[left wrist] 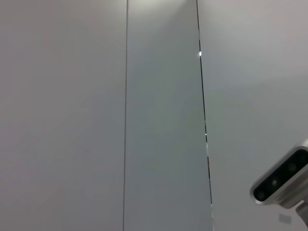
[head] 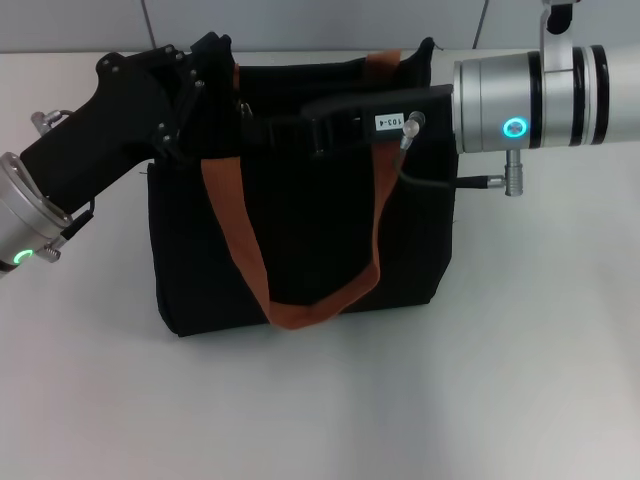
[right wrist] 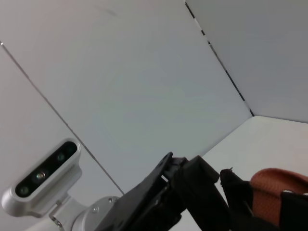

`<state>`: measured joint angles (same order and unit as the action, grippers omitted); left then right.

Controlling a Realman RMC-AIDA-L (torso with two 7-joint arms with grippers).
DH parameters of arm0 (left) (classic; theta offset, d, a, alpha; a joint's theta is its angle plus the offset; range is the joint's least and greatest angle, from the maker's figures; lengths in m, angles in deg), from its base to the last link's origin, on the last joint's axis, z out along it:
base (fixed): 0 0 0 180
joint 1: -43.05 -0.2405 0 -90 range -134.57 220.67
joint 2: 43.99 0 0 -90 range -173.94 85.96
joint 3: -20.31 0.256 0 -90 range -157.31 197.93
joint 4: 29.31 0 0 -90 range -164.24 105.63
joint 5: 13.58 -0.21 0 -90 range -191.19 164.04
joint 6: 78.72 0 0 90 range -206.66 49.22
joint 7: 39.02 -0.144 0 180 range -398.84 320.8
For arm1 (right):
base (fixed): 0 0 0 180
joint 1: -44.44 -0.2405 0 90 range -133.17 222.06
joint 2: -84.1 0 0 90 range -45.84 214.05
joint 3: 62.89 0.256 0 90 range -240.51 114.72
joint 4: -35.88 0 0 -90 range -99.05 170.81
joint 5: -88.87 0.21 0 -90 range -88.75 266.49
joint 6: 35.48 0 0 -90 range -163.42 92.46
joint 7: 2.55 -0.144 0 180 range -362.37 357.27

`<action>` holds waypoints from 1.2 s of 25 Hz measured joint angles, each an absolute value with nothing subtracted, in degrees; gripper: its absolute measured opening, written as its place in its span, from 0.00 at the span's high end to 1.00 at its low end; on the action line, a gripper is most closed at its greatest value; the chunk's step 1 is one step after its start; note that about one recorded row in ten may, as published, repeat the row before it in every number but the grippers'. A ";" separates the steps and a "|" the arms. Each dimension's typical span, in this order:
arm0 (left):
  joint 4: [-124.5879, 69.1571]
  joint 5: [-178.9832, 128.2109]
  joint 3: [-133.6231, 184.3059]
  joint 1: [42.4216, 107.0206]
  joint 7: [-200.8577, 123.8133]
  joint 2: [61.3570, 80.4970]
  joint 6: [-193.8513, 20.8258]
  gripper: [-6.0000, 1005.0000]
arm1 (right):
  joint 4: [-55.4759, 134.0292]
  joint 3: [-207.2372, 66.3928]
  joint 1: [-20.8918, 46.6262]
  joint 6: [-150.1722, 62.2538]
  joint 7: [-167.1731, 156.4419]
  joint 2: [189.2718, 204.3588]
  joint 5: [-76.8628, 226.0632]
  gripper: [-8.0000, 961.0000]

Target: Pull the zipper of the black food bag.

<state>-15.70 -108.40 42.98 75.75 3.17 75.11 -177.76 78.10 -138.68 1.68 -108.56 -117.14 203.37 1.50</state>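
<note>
Bright, even overhead light floods the white table [head: 320,400]; the black food bag [head: 300,250] swallows detail and casts only a faint, soft shadow. Wrist views look flat but sharp.

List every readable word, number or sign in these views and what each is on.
"103-4": white sticker on the right arm's black gripper body, above the bag, upside down.
No other text shows; both wrist views are bare of lettering.
</note>
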 joint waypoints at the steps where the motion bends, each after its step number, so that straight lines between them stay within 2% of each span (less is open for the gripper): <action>1: -15.72 -108.42 42.98 75.69 3.15 75.11 -177.43 0.97 | 78.09 -138.57 1.68 -108.57 -117.64 203.38 1.50 0.97; 2: -15.75 -108.44 42.98 75.59 3.13 75.10 -177.14 0.97 | 78.06 -138.47 1.68 -108.57 -118.29 203.38 1.50 0.99; 19: -21.62 -108.01 42.17 69.54 -10.85 75.07 -176.12 0.97 | 78.02 -138.53 -1.32 -108.77 -132.40 203.27 -3.84 0.99; 30: -28.59 -107.39 36.28 68.24 -21.41 75.17 -176.10 0.97 | 78.12 -138.52 -2.22 -109.16 -134.76 203.20 -6.18 0.99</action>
